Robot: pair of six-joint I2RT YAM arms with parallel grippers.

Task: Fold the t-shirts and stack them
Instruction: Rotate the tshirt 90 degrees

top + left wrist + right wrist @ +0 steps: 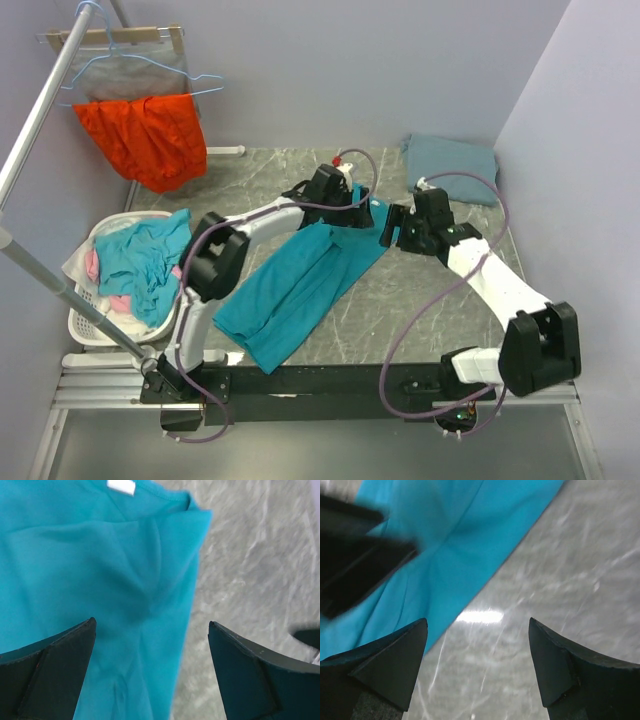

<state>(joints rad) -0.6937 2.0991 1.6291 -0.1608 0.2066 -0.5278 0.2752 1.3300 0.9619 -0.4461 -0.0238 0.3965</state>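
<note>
A bright teal t-shirt [300, 285] lies folded lengthwise in a long strip across the middle of the table. Its collar end with the white neck label [121, 486] shows in the left wrist view. My left gripper [345, 205] hangs open just above the shirt's far end, over its edge [150, 625]. My right gripper [397, 232] is open and empty beside that same end, over bare table next to the shirt's edge [470, 555]. A slate grey-blue t-shirt [452, 156] lies folded at the far right corner.
A white laundry basket [82, 322] with teal and pink clothes stands at the left. An orange-red garment [145, 137] hangs on a rack at the back left. A metal rail [40, 100] crosses the left side. The table top [430, 300] is grey marble.
</note>
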